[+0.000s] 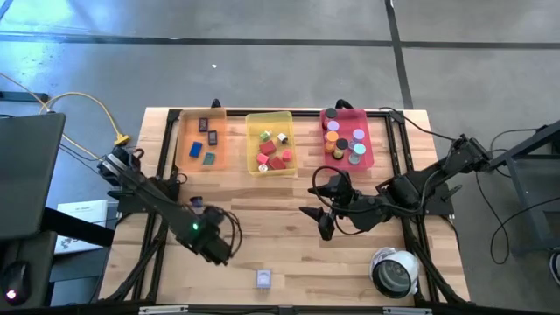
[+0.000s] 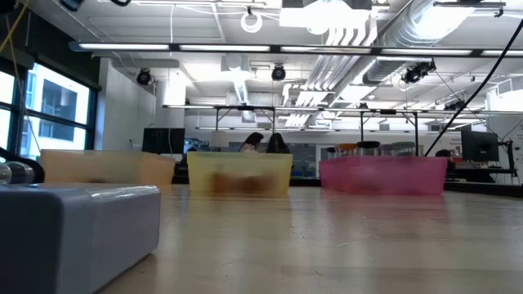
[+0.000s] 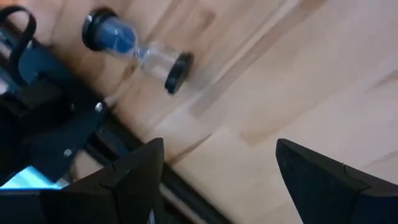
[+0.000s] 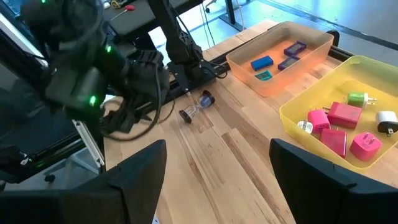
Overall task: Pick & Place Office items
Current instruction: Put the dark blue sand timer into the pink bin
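Note:
Small office pieces lie sorted in three trays at the table's far side. Flat blue and dark rectangles (image 1: 206,140) are in the orange tray (image 1: 185,144), red and pink cubes (image 1: 276,157) in the yellow tray (image 1: 254,131), and small hourglasses with round caps (image 1: 346,144) in the pink tray (image 1: 367,157). A lavender cube (image 1: 263,279) rests alone near the near edge and looms in the low view (image 2: 73,237). My left gripper (image 1: 219,249) (image 3: 217,155) is open over bare wood, left of the cube. My right gripper (image 1: 313,203) (image 4: 217,155) is open at mid-table, below the pink tray.
A small hourglass with blue sand (image 3: 137,53) (image 4: 196,107) lies on its side beside the left arm (image 1: 194,202). The white-grey round device (image 1: 394,271) sits at the near right corner. Bare wood lies between the grippers and the trays.

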You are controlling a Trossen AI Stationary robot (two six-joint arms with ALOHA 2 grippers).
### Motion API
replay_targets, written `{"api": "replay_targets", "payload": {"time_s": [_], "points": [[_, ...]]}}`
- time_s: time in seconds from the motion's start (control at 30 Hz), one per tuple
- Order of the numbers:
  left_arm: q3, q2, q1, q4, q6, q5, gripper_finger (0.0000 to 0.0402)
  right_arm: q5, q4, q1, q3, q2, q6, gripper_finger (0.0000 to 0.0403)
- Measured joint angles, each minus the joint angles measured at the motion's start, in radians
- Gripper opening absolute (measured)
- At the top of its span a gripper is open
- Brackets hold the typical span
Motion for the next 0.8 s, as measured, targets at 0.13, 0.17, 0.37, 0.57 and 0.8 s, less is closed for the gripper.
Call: {"api": "replay_targets", "payload": {"time_s": [0.13, 0.17, 0.37, 0.57, 0.8], "points": [[-0.052, -0.089, 0.045, 0.013, -0.063, -0.066, 0.0301, 0.000, -0.002, 0.000, 0.000, 0.000, -0.002, 0.0275], [-0.078, -0.116, 0.053, 0.014, -0.088, -0.075, 0.0301, 0.000, -0.002, 0.000, 0.000, 0.000, -0.003, 0.0275], [-0.299, -0.304, 0.077, 0.163, -0.308, -0.069, 0.0301, -0.023, -0.011, 0.000, 0.000, 0.000, -0.041, 0.0275], [-0.409, -0.414, 0.078, 0.212, -0.605, -0.149, 0.0301, -0.065, -0.012, 0.000, 0.000, 0.000, -0.128, 0.0275], [-0.444, -0.416, 0.132, 0.214, -0.683, -0.210, 0.0301, -0.073, -0.012, -0.002, 0.000, 0.000, -0.261, 0.0275]]}}
